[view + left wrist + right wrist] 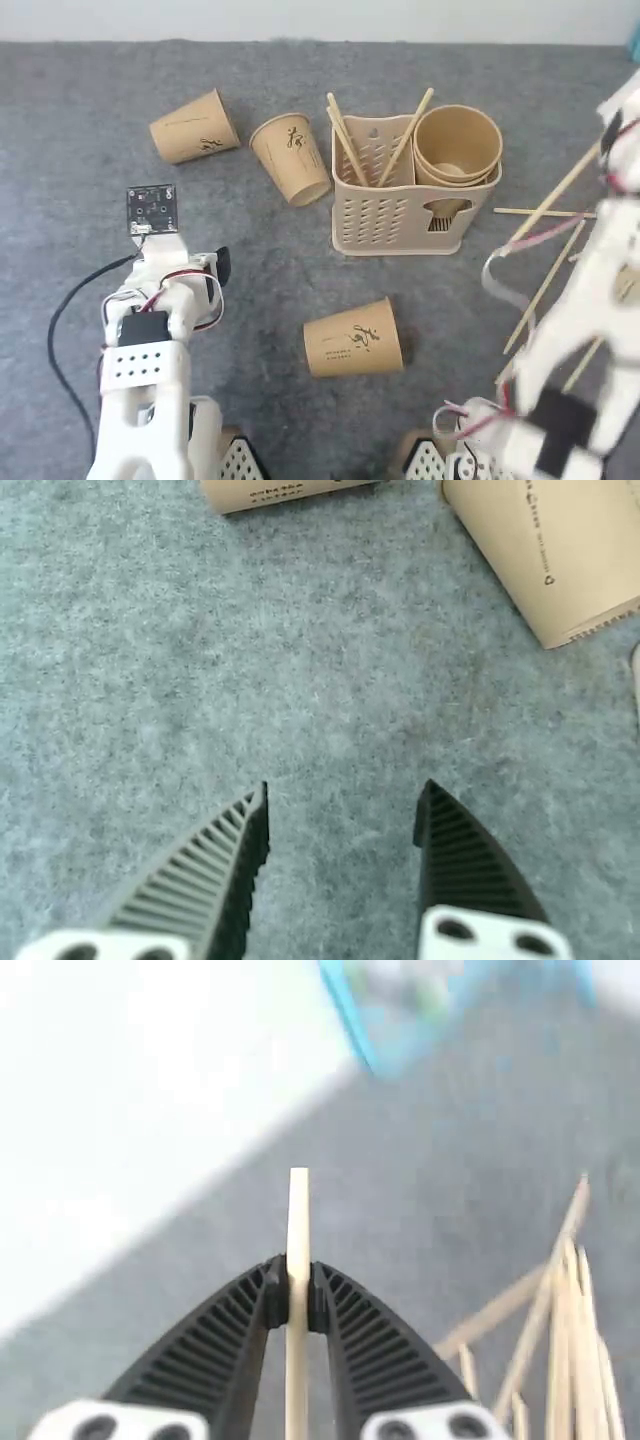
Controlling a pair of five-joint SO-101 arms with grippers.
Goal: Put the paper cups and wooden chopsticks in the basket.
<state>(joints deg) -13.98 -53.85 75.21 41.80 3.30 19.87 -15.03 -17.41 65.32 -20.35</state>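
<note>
Chopstick (pixel 298 1222) lengthwise in right pincer (pixel 297 1298)

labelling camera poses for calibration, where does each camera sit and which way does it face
High view: fixed overhead, looking down at the mat, the basket and both arms.
Left wrist view: on the left arm, facing the mat past the open left gripper toward two lying cups.
Right wrist view: on the right arm, looking past the right gripper, shut on a chopstick.
Shared: high and left wrist views both show those two cups.
</note>
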